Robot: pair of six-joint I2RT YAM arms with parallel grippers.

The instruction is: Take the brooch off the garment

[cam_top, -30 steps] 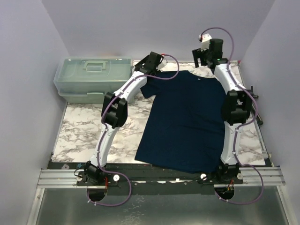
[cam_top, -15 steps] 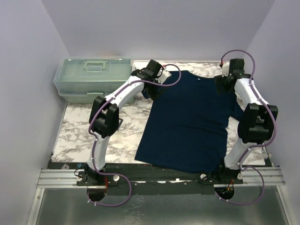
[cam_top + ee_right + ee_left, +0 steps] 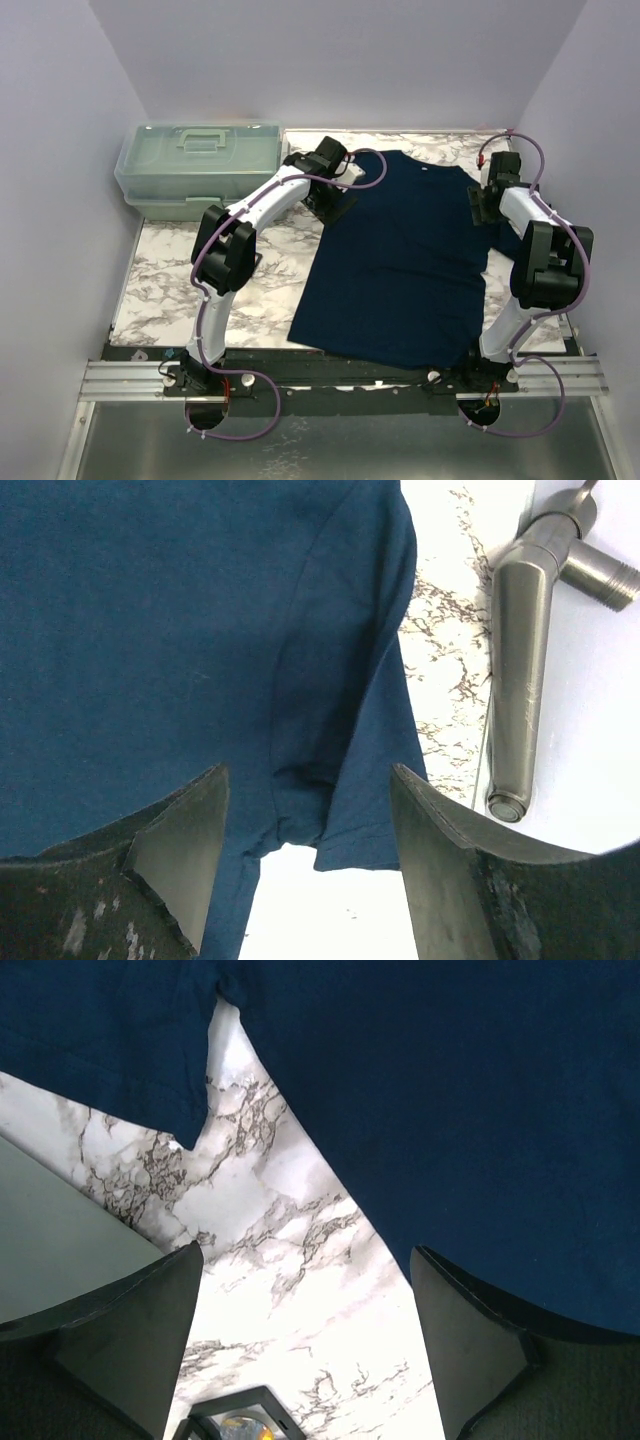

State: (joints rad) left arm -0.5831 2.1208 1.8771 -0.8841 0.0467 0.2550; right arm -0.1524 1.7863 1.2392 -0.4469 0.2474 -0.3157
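Observation:
The garment [image 3: 405, 255] is a dark navy T-shirt lying flat on the marble table, its collar and small white tag [image 3: 424, 168] at the far side. I cannot make out the brooch in any view. My left gripper [image 3: 338, 203] is open and empty, low over the shirt's left sleeve edge. In the left wrist view [image 3: 305, 1255] bare marble lies between the jaws, with the garment [image 3: 450, 1080] above and to the right. My right gripper [image 3: 486, 212] is open and empty over the right sleeve. In the right wrist view [image 3: 307, 770] the sleeve [image 3: 365, 750] lies between the jaws.
A pale green lidded plastic box [image 3: 195, 165] stands at the back left. A black square frame [image 3: 232, 1412] shows at the bottom edge of the left wrist view, with something round and yellowish inside. A metal rod [image 3: 520, 670] lies at the table's right edge.
Both grippers have come down from the far side toward the sleeves. The right arm dropped from a raised pose at the back. The left gripper moved nearer over the left sleeve.

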